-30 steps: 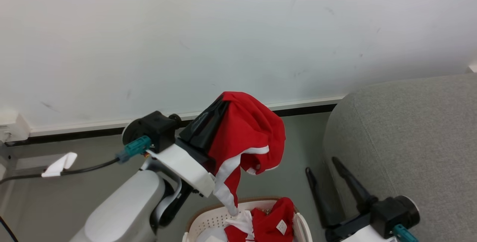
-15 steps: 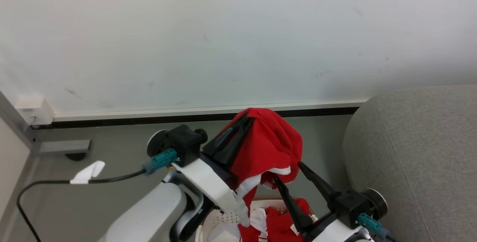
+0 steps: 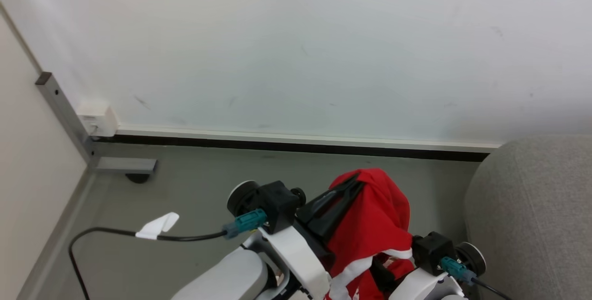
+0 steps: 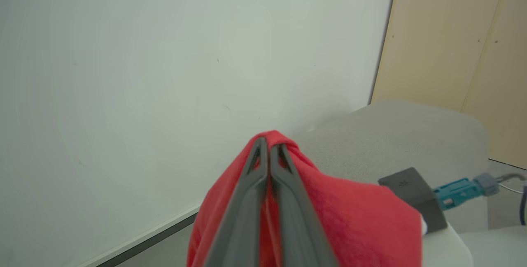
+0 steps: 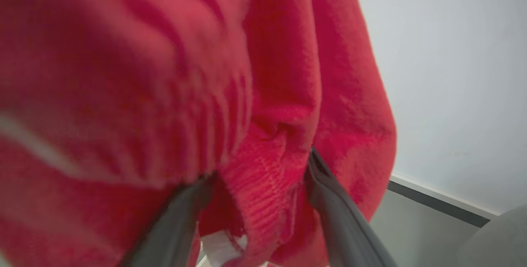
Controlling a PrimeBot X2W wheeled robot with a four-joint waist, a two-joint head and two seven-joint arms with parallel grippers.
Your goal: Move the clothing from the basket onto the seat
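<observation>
red clothing [image 3: 374,226] hangs long axis down from the left gripper [image 4: 267,145], clamped shut on its top fold; the seat [image 3: 536,207] lies to its right. right gripper [image 5: 261,164] (nearer the seat) gapes, 2 fingers [image 5: 332,201] straddling a fold: its wrist view shows that, the head view hides it behind cloth.
</observation>
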